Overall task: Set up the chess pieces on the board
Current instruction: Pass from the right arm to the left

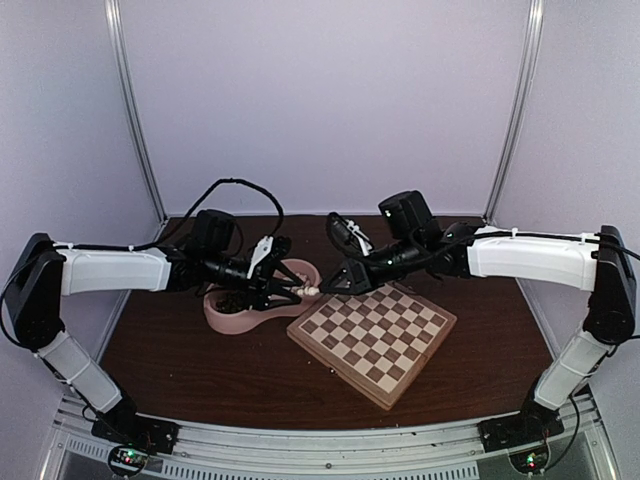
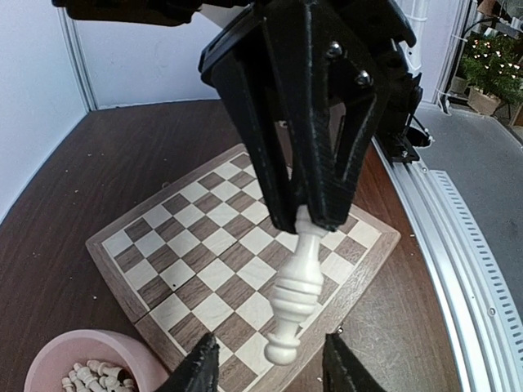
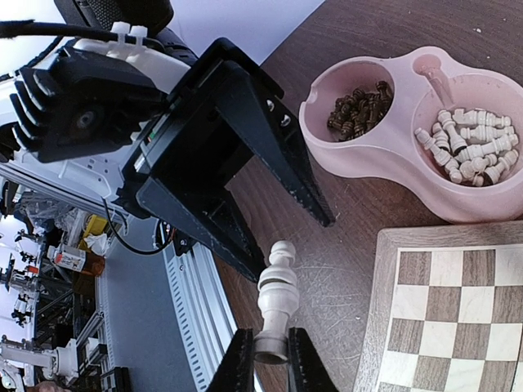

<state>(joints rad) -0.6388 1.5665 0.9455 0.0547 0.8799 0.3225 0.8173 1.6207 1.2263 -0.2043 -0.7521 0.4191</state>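
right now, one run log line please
right gripper: shut on white chess piece | left gripper: open, astride it | board: no pieces set

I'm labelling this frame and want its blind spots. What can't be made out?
- Top view: the white piece is too small to tell its kind.
- Left wrist view: the left gripper is cut off by the bottom edge; only fingertips show.
- Right wrist view: the dark pieces in the dish overlap, too small to count.

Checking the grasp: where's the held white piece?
Top view, centre: the white piece sits in the right gripper, between the pink dish and the board.
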